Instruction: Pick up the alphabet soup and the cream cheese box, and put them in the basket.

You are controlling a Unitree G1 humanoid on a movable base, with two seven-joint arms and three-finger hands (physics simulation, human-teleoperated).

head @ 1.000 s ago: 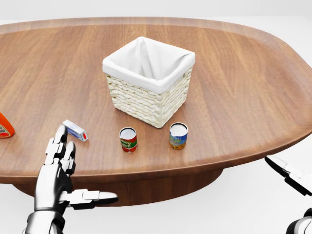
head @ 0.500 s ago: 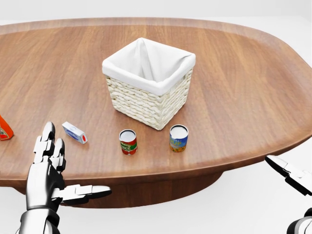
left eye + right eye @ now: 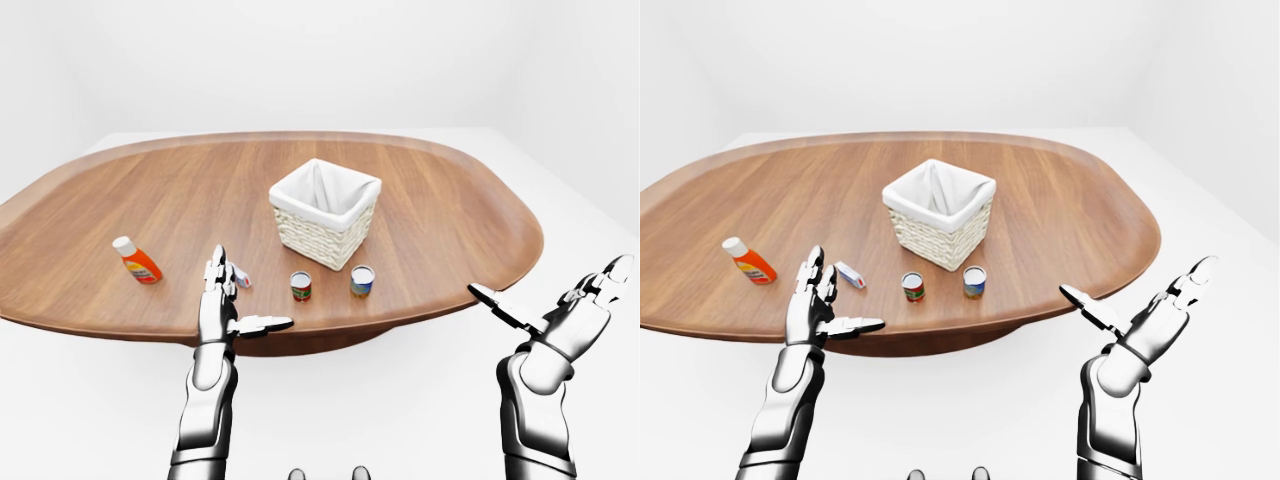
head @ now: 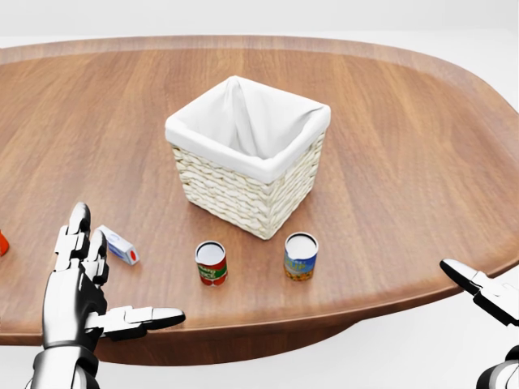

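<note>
The cream cheese box [image 4: 118, 245] is seen lying flat on the table [image 4: 405, 162], just up and to the right of the left hand [image 4: 79, 284], whose fingers are spread wide with nothing held, so that's pretty clearly the nearer hand for it. Its long axis is angled from upper left to lower right in the head view. The alphabet soup [image 4: 212, 262] is stood upright further right, below the basket [image 4: 247, 154], while the right hand [image 3: 560, 320] is held open well off the table edge.
</note>
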